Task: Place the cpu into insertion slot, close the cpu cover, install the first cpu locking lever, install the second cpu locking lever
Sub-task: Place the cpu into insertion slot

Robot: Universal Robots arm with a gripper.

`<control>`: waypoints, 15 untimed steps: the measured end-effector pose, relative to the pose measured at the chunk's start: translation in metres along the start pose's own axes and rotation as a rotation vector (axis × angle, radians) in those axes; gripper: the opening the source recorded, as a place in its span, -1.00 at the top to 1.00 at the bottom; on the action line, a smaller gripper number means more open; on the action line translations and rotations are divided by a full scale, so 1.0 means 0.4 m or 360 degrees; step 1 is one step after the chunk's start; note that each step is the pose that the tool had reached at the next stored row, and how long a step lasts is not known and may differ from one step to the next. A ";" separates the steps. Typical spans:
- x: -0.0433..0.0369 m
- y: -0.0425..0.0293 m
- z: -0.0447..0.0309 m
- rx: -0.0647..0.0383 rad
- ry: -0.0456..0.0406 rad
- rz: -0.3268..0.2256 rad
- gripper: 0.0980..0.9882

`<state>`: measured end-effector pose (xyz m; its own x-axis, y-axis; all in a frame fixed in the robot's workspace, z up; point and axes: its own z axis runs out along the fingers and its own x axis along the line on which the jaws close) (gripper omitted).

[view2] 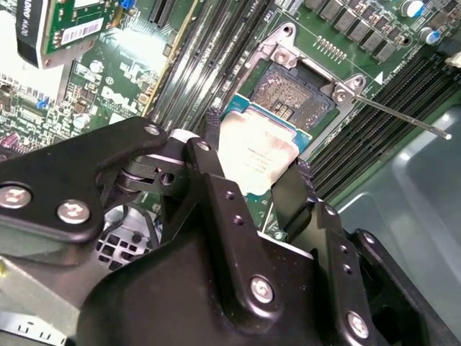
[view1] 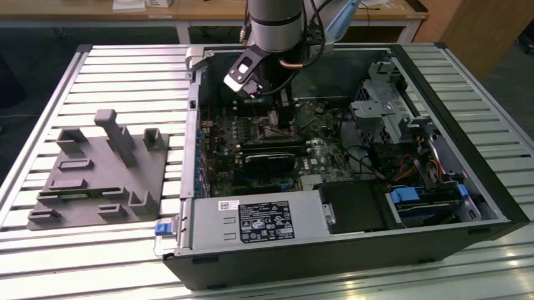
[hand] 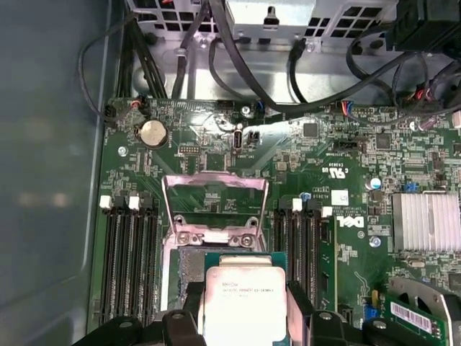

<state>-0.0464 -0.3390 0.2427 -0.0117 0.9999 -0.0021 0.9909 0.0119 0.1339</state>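
Exterior view: the arm [view1: 276, 25] reaches down into an open computer case [view1: 334, 265] lying on the slatted counter [view1: 125, 69]. Its fingers [view1: 284, 117] are low over the green board, and a grey fixture [view1: 100, 175] sits well apart on the exterior view's left. Second wrist view: the fingers [view2: 216, 180] are closed on the chip [view2: 259, 151], one on each of two opposite edges, with the silver top showing between them. The chip sits over the near edge of the socket [view2: 295, 86] and is not seated; most of the socket's contact field lies bare beyond it. How high the chip is above the socket cannot be told. One thin lever [view2: 403, 117] stands swung out to the side. First wrist view: the cover [hand: 216, 178] is flipped up and open behind the socket [hand: 187, 267], with the chip [hand: 241, 299] in front of it between the fingers [hand: 301, 311]. Judgement: the chip is light, thin and stiff, and its metal top looks smooth, so it may slip. The underside contacts and the socket's contact field are probably fragile. The edge grip seen here seems the right hold, with the chip kept level, square to the socket and under no pressing force.
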 end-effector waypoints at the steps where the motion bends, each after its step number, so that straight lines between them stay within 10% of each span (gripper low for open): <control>1: 0.001 -0.001 0.002 0.0000 0.0000 0.0000 0.01; 15: 0.026 -0.010 0.032 0.0000 0.0000 0.0003 0.01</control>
<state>-0.0486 -0.3288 0.2293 -0.0096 1.0000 -0.0020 0.9909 0.0098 0.1339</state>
